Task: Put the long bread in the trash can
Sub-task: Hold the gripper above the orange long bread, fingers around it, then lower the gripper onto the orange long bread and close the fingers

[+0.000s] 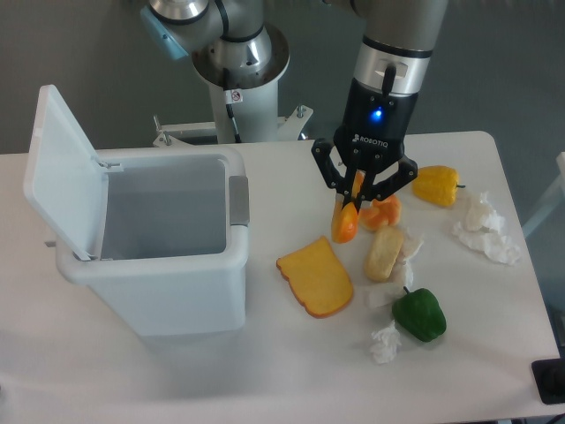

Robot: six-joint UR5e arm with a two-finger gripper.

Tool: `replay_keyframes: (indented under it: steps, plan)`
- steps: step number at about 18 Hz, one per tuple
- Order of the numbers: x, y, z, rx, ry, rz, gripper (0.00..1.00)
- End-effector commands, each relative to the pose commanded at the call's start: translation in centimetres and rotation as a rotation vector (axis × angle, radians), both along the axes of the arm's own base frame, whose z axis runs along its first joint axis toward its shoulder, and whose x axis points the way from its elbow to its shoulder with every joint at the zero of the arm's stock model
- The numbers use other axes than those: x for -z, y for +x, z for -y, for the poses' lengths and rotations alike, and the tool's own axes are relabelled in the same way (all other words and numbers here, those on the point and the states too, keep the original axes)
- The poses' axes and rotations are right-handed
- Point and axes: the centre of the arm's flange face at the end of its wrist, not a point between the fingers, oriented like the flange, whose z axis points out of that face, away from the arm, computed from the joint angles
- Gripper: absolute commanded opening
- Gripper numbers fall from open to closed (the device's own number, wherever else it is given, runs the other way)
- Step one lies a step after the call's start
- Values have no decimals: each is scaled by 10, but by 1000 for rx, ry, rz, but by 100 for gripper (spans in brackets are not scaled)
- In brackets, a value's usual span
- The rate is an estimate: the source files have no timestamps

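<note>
The long bread (345,221) is gripped at its upper end by the closed claw (356,187) and is hung nearly upright above the bench (265,371), right of the trash can (159,265), whose lid (57,168) is raised.

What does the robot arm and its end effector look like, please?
The arm is silver-grey with a pale blue cap on one joint. The end effector is black, with white ROBOTIQ lettering, a glowing blue light and two black linkage fingers. A thin black cable runs down its top.
</note>
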Motion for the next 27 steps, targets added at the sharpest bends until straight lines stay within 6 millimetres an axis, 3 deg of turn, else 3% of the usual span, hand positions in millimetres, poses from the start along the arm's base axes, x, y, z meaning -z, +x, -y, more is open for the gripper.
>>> replay_keyframes:
  steps: [13, 19, 24, 27]
  plan:
    - [-7, -4, 4, -16, 26, 3, 1]
    - [-30, -7, 2, -74, 92, 33, 2]
    - [-46, -32, 26, -137, 243, 86, 4]
    - [-48, -32, 26, -131, 260, 92, 10]
